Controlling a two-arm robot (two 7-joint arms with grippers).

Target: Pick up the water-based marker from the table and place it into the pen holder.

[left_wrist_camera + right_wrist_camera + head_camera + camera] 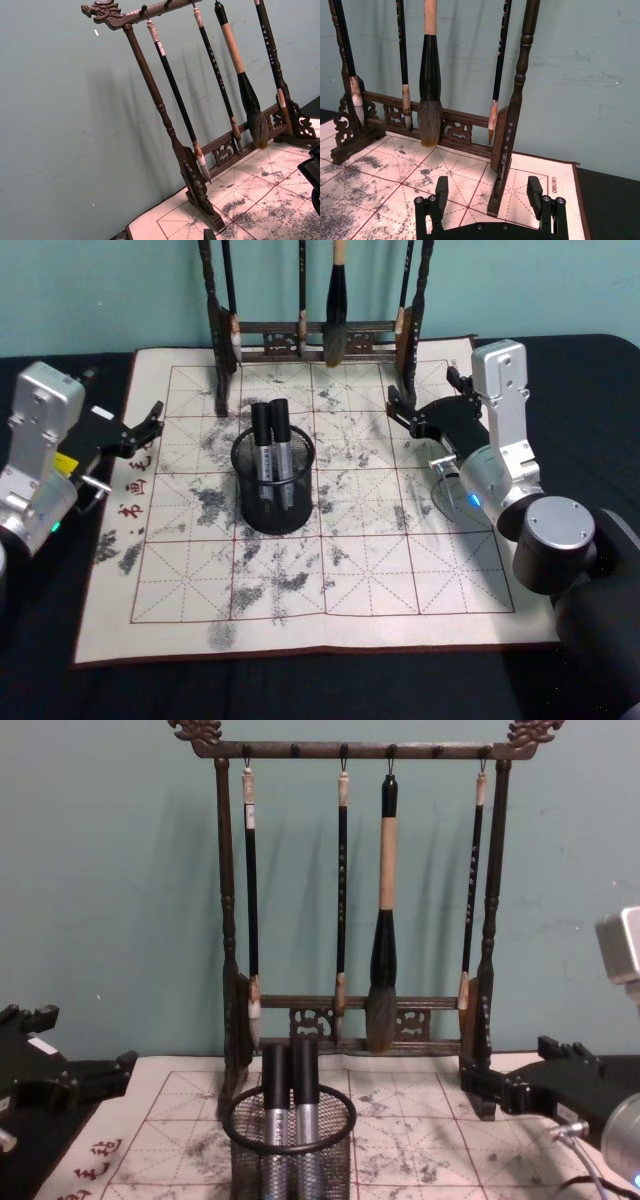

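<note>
Our right gripper hangs open and holds nothing, to the right of the pen holder. Our left gripper is open too, to the left of the pen holder. We count two markers standing side by side in the pen holder, on the mat on the table. Behind the pen holder we count one brush rack with four brushes hanging.

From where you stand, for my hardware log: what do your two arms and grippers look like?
Both arms have boxy silver-grey wrist housings and black grippers. The left gripper has slim black fingers, a yellow label behind it and a small green light lower down. The right gripper carries two square black pads on a screwed black bar; its arm has rounded silver joints, a blue light and a thin cable.
</note>
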